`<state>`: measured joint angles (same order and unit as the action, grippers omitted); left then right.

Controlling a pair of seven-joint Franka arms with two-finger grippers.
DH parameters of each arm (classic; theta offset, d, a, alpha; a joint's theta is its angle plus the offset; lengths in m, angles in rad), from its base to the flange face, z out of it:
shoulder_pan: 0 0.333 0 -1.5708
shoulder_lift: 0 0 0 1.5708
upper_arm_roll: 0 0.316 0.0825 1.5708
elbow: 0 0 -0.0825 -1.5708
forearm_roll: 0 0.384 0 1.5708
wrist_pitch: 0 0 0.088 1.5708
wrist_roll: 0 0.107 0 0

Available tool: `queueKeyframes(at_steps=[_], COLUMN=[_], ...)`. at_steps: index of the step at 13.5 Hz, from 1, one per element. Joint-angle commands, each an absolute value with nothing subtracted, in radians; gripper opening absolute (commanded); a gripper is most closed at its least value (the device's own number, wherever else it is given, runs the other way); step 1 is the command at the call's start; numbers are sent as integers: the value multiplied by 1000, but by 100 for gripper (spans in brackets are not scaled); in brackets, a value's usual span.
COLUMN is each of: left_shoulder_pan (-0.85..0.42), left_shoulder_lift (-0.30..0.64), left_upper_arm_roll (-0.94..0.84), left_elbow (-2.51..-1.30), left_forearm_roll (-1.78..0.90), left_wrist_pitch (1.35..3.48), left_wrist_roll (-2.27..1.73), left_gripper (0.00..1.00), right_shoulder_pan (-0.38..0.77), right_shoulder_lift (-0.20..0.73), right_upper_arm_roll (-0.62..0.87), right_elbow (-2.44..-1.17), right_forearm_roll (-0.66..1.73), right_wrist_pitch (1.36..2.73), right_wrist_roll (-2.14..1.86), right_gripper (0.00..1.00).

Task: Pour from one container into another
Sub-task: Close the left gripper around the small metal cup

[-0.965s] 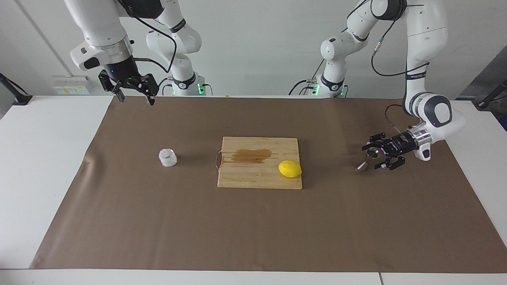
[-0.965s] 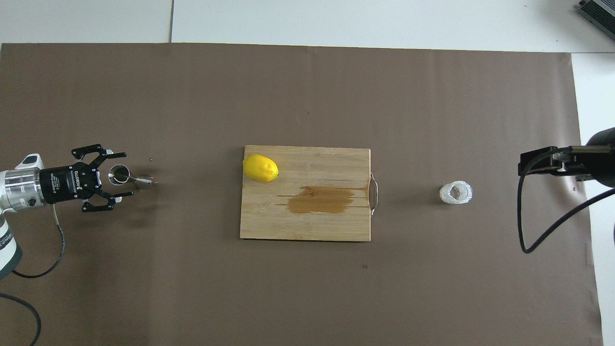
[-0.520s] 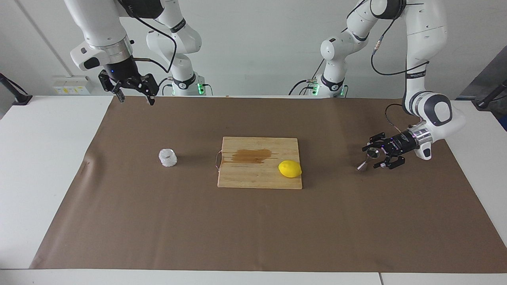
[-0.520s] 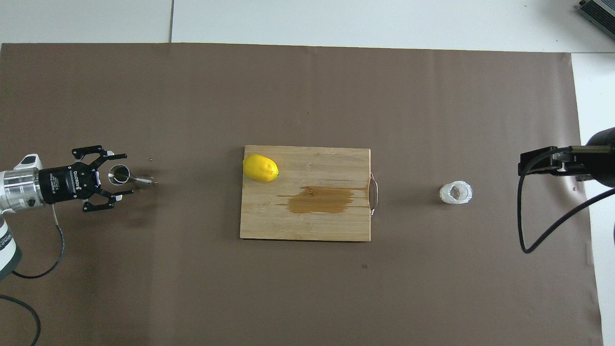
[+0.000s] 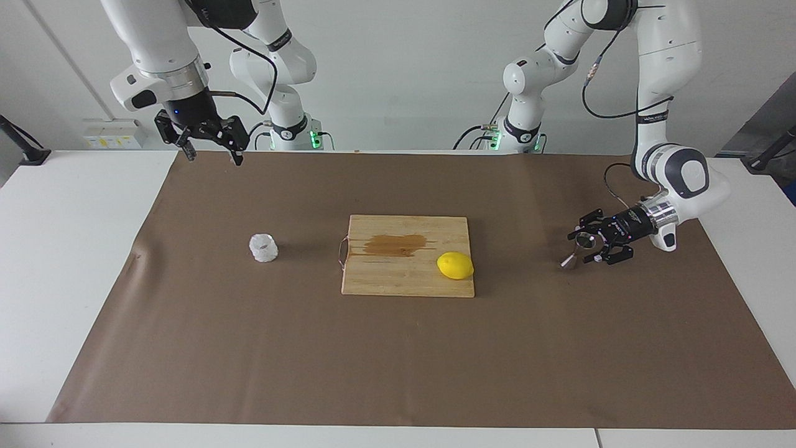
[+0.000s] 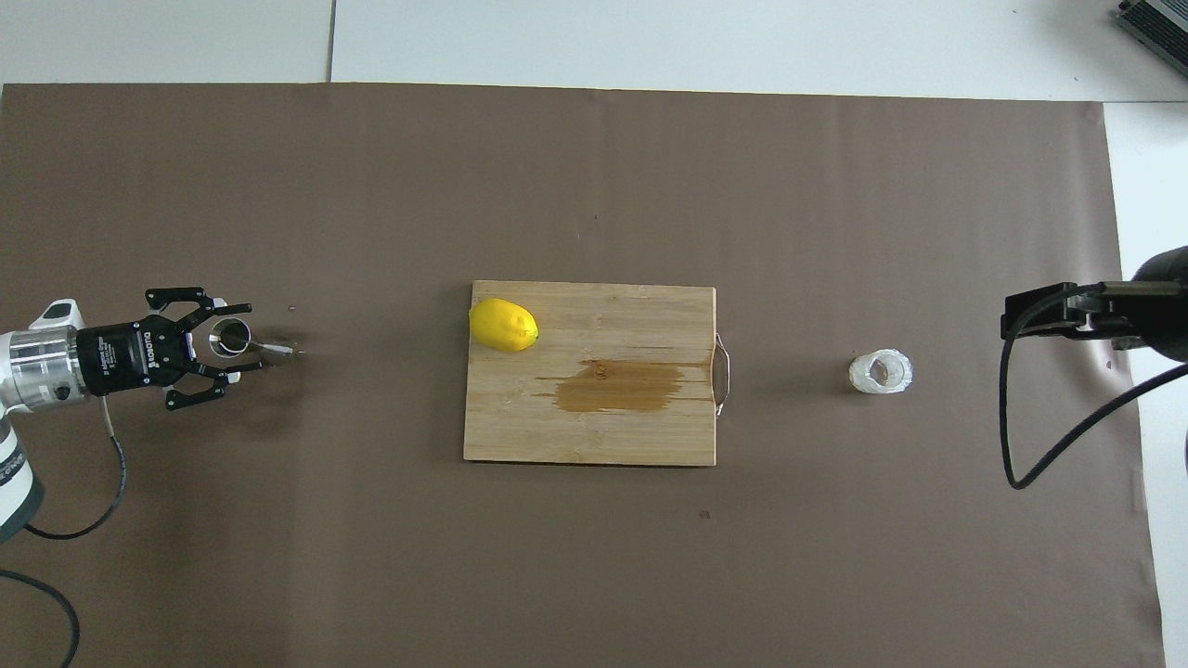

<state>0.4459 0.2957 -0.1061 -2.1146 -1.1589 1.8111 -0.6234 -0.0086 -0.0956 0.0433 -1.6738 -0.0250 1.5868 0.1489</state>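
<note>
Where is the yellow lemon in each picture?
Facing view: the lemon lies on the cutting board, at the board's corner toward the left arm's end and farther from the robots.
Overhead view: the lemon is on that same corner, which here shows at the board's upper left.
Shared landmark: the brown stain on the board, beside the lemon in both views.

White lettering reading "ROBOTIQ" runs along the black body of the left gripper (image 6: 229, 341) in the overhead view. Small dark print on the left arm's white forearm link (image 5: 653, 115) is too small to read. No other text is legible.
</note>
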Motion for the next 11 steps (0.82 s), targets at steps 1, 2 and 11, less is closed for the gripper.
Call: queueKeyframes(at_steps=[1,2,11], left_shoulder_pan=[433,436,443], left_shoulder_lift=[270,270,273], left_upper_arm_roll=[-95,-95,-95], left_elbow=[-2146,-2146,-2145], left_forearm_roll=[-1180,-1180,-1181], left_wrist_pitch=[1832,1830,1821], left_wrist_roll=[-630,-630,-630], left_gripper=[70,68,61], right_shoulder_pan=[-23,-23,-23], right_shoulder_lift=[-101,-101,-101], right_upper_arm_roll=[51,51,51], right_elbow=[-1667,-1667,-1667], right_forearm_roll=[-15,-15,-15], right_wrist_pitch=[1569,1569,1569], right_wrist_roll=[133,133,133], right_gripper=[100,100,100])
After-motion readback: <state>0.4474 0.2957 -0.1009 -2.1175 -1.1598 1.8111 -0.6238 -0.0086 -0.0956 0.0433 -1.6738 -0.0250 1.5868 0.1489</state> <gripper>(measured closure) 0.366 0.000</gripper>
